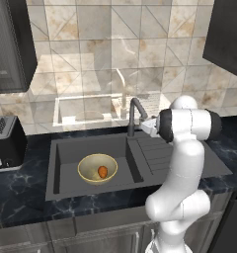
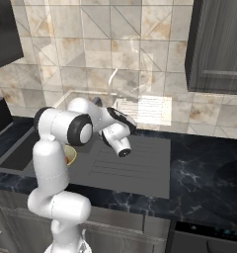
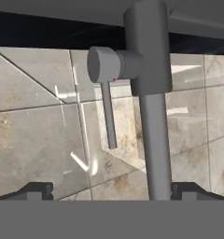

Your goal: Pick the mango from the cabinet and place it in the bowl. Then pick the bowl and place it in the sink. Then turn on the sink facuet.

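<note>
The mango [image 1: 102, 171] lies in the bowl [image 1: 97, 168], and the bowl sits in the sink [image 1: 66, 153], off to one side of my tool [image 3: 112, 190] and below it, so I judge only the tap is left. My tool stands wide apart, holding nothing, right at the faucet [image 3: 153, 116], its lever [image 3: 108, 105] just ahead between the tips.

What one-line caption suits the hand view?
Open gripper faces the sink faucet and its side lever.
</note>
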Robot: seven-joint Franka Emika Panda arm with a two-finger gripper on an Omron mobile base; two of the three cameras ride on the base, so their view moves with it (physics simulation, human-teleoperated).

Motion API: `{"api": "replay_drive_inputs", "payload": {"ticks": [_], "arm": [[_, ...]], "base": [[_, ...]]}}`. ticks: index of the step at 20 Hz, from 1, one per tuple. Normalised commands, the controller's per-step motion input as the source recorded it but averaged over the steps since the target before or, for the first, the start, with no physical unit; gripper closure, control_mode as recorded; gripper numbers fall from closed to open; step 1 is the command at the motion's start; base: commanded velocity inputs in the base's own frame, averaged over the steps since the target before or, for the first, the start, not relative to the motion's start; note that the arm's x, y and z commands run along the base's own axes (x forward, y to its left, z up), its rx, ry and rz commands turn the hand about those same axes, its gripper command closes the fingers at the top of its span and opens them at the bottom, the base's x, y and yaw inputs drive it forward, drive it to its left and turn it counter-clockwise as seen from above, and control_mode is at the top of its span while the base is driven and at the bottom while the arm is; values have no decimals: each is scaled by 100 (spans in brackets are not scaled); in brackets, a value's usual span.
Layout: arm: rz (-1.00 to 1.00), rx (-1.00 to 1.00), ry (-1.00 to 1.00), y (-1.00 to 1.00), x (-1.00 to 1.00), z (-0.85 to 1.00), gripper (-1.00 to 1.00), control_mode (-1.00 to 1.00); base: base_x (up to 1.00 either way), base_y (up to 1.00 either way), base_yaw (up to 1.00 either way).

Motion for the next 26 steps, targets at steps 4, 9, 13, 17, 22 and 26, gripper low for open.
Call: {"api": "replay_drive_inputs", "payload": {"ticks": [4, 9, 13, 17, 22, 26], "arm": [[0, 0, 0, 2, 17, 0, -100, -100], [0, 0, 0, 14, 10, -2, -100, -100], [0, -3, 0, 15, 19, -21, -100, -100], [0, -1, 0, 3, 31, -21, -100, -100], [-2, 0, 0, -1, 45, -8, -100, -100], [-3, 0, 0, -16, 31, 0, -100, -100]], "base": [[0, 0, 0], [0, 0, 0], [0, 0, 0], [0, 0, 0], [0, 0, 0], [0, 0, 0]]}}
